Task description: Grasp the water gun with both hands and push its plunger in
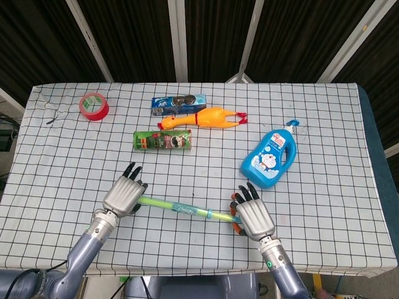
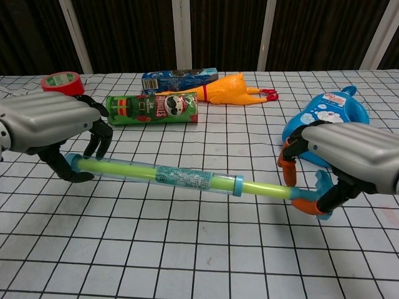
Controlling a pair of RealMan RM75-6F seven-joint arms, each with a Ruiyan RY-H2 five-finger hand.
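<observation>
The water gun (image 1: 181,208) (image 2: 181,177) is a clear tube with a green core and blue caps, held above the checked cloth near the front edge. My left hand (image 1: 123,194) (image 2: 50,121) grips its left end, fingers curled over the barrel and thumb underneath. A thin green plunger rod (image 2: 265,189) sticks out of the tube's right cap and ends in a light blue handle (image 2: 288,165). My right hand (image 1: 252,215) (image 2: 352,152) holds that handle, its fingers wrapped around it.
Behind the gun lie a green crisps can (image 1: 163,141), a yellow rubber chicken (image 1: 206,118) and a blue biscuit box (image 1: 179,103). A red tape roll (image 1: 93,106) sits far left. A blue bottle (image 1: 269,159) lies just beyond my right hand.
</observation>
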